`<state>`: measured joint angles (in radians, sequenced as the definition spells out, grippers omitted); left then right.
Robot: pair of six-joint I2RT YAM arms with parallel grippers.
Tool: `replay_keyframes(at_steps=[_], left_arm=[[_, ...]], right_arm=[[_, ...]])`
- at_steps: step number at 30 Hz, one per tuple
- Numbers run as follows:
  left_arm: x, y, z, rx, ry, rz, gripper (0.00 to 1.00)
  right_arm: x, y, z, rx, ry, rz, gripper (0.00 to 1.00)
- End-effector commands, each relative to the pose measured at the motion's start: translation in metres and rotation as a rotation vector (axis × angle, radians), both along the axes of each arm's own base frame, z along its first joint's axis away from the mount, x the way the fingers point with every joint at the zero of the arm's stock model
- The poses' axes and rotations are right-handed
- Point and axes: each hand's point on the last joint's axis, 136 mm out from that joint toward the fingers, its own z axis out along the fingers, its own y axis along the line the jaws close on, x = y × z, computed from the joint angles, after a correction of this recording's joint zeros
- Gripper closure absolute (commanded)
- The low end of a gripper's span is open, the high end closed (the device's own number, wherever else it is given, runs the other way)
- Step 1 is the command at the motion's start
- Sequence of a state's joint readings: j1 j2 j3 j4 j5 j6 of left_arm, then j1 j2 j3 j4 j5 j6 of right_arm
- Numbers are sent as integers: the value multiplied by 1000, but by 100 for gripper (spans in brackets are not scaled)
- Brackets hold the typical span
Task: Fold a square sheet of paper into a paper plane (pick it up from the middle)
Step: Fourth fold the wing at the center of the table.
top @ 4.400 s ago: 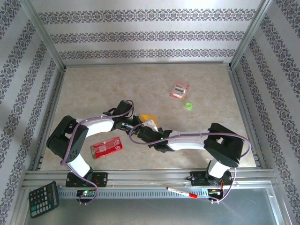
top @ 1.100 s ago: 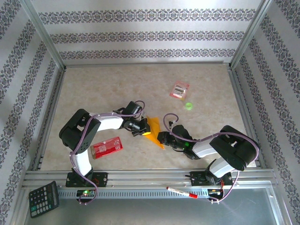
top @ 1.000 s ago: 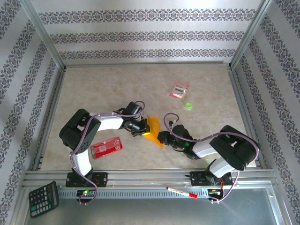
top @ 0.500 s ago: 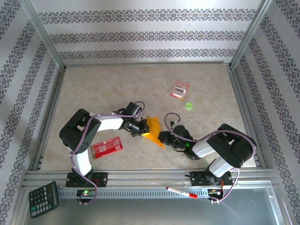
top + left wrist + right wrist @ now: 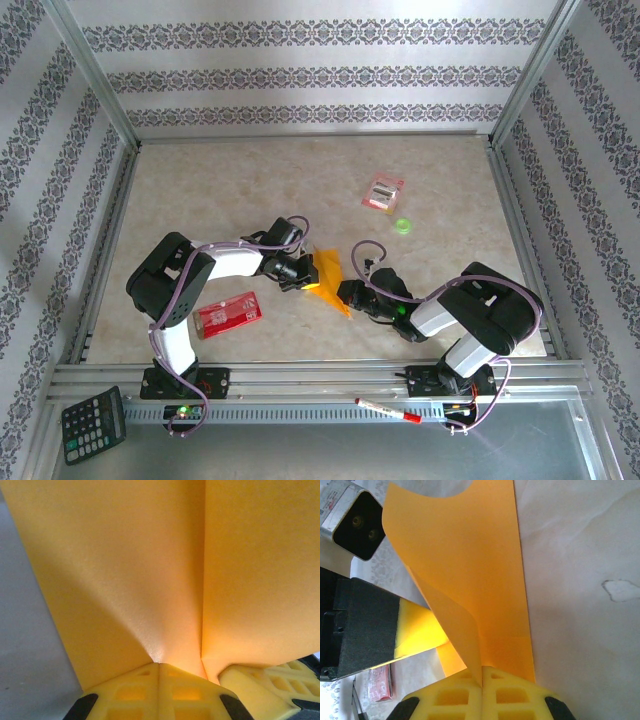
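Lab test cell: aluminium frame (image 5: 320, 372), wallpapered panels (image 5: 320, 75), marble-look tabletop (image 5: 220, 180).

No text, number or brand can be read in any view.

Printed surfaces that cannot be resolved, positions taken from the square sheet of paper (image 5: 328, 272) in the top view:

- Red packet (image 5: 227, 313), about 8 o'clock, near: pale label patch and dark marks, too small to read.
- Pink-and-white packet (image 5: 382, 191), 1 o'clock: print blurred.
- Calculator (image 5: 94, 425), about 8 o'clock, well apart, on the metal ledge: key legends not legible.
- Marker pen (image 5: 387, 410), 5 o'clock: barrel marking not legible.

In the right wrist view, the grey camera housing (image 5: 350, 517) at 10 o'clock carries fine print, too blurred to read.
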<state>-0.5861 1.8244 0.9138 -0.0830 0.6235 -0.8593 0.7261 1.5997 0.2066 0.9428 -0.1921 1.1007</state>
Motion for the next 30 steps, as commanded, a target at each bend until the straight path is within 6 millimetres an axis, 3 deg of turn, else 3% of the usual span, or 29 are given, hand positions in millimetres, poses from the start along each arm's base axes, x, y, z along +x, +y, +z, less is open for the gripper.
replay_keyframes(at_steps=[1,14,24,26,30], left_arm=[[-5,16,-8,73,28,8,100],[-2,16,-1,78,17,6,100],[19,-1,47,-14,-89,7,85],[23,-4,54,-32,-99,11,85],[27,-16,59,-83,-97,1,96]], right_arm=[[-4,-2,-3,-6,11,19,100],[-5,-7,-4,-8,15,3,100],[-7,-10,-14,-30,38,6,100],[-7,-11,-15,-31,39,4,100],[-7,-11,-15,-32,40,2,100]])
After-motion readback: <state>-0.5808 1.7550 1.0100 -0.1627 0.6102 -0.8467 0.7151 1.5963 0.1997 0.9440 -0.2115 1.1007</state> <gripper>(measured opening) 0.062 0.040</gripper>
